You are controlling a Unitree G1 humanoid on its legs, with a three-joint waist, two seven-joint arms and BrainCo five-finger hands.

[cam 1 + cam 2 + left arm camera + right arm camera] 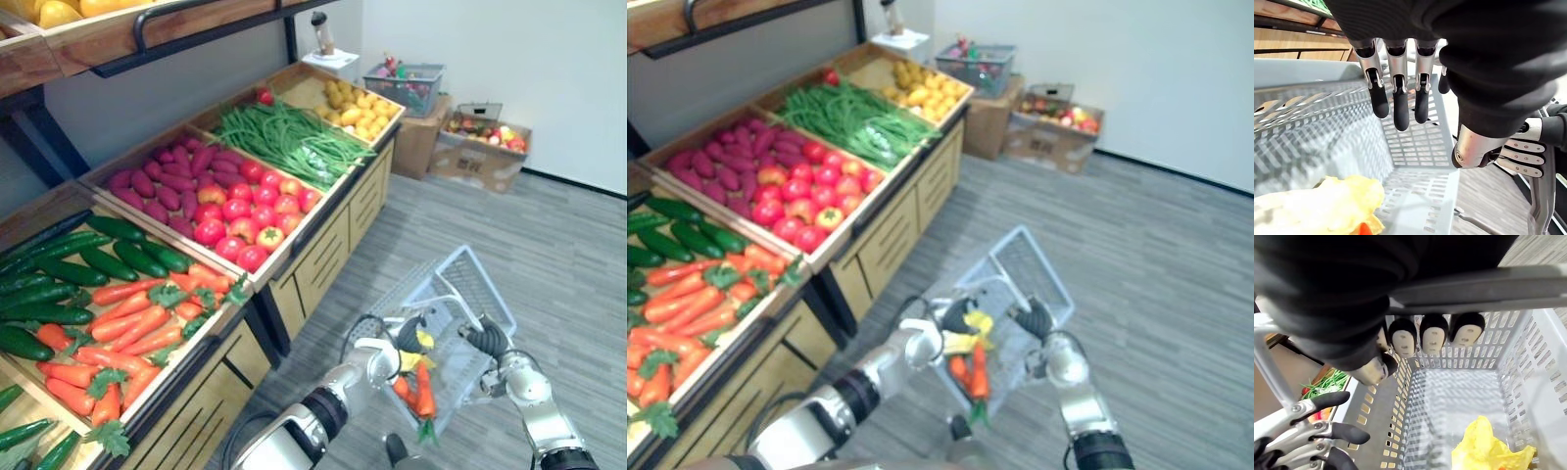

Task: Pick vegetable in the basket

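The grey basket (460,272) is gripped by its handle in the curled right hand (487,340) above the plank floor (568,255), beside the wooden counter (323,250). Carrots (424,392) are seen lying inside the basket, with the left hand (1400,105) held straight-fingered over them. Cardboard boxes (480,157) are set against the white wall (509,59).

Right hand (1037,320) holding grey basket (1023,258), carrots (978,379) inside

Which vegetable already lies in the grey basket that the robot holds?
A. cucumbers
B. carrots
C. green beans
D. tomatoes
B: orange carrots with green tops lie in the basket, whose handle the right hand grips, while the left hand hovers open above it.
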